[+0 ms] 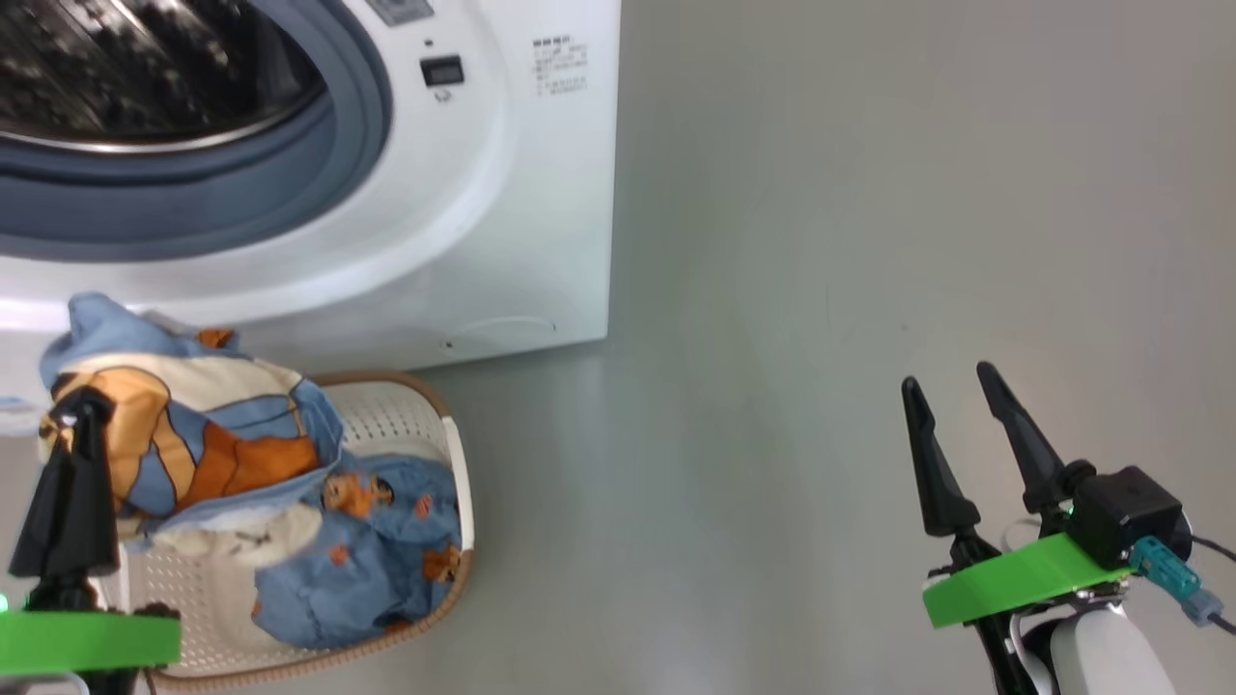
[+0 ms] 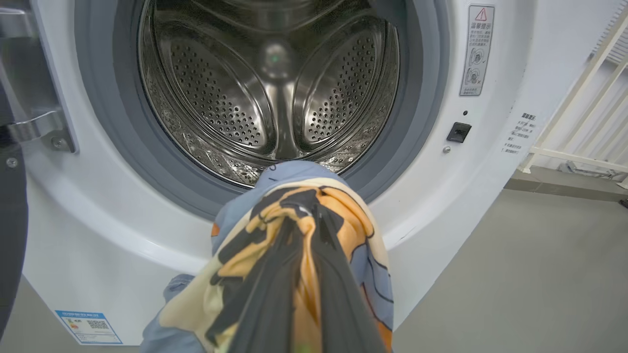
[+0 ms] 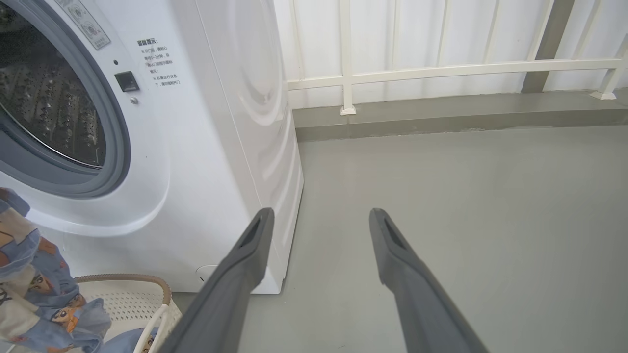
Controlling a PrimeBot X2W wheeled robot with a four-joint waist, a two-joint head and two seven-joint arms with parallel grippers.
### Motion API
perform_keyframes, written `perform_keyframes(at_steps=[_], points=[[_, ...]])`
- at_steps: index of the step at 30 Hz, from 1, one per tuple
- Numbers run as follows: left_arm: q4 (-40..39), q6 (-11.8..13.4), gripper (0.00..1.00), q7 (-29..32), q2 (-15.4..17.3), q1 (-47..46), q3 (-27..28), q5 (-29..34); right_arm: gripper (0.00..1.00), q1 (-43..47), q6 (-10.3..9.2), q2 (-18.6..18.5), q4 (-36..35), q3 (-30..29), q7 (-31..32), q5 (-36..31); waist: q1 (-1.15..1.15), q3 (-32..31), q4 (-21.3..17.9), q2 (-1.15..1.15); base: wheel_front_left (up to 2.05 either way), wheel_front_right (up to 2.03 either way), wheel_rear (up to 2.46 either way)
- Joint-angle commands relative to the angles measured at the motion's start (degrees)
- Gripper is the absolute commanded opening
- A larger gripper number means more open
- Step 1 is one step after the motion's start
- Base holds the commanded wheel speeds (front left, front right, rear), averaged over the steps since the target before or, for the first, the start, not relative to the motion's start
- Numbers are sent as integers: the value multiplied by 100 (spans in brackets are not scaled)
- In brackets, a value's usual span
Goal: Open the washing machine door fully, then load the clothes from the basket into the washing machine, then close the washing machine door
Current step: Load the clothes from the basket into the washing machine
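Left gripper [image 1: 82, 403], two long dark fingers: clenched on a soft light-blue garment [image 1: 193, 425] with orange-and-black cartoon print and cream patches. The garment is lifted above the basket and hangs just before the drum opening.
Right gripper [image 1: 946, 381]: released, fingers spread, grasping nothing, over the grey floor [image 1: 821, 290], well apart from the machine.
Small cream plastic basket [image 1: 452, 425], perforated sides, brown woven-look rim: on the floor just beside the machine's foot, with more light-blue printed fabric lying in it.
Big white front-loading washing machine [image 1: 541, 193]: grey-blue rubber gasket [image 1: 362, 125], perforated steel drum [image 2: 274, 98].
Round black-rimmed door [image 2: 11, 235]: swung open on its metal hinge [image 2: 34, 130].
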Motion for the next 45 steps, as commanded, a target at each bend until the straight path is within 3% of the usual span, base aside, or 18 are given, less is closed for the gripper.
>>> perform_keyframes(at_steps=[1, 8, 21, 36, 45], points=[[-198, 31, 0, -70, 116, 39, 289, 130, 100, 123, 9, -3, -110, 120, -27, -15, 0, -331, 37, 0, 0, 0, 0], [-517, 31, 0, -70, -230, 474, 616, 722, 100, 271, 9, -3, -48, 106, -27, -65, 0, -812, 104, 0, 0, 0, 0], [-855, 31, 0, -70, -541, 1002, 803, 1442, 100, 467, 9, -3, -58, 54, -27, -96, 0, -1177, 129, 0, 0, 0, 0], [-800, 31, 0, -70, -736, 1061, 782, 1516, 100, 523, 9, -3, -17, 51, -27, -34, 0, -1222, 153, 0, 0, 0, 0], [-526, 31, 0, -70, -625, 290, 681, 1467, 100, 422, 9, -3, -85, 143, -27, 34, 0, -786, 115, 0, 0, 0, 0]])
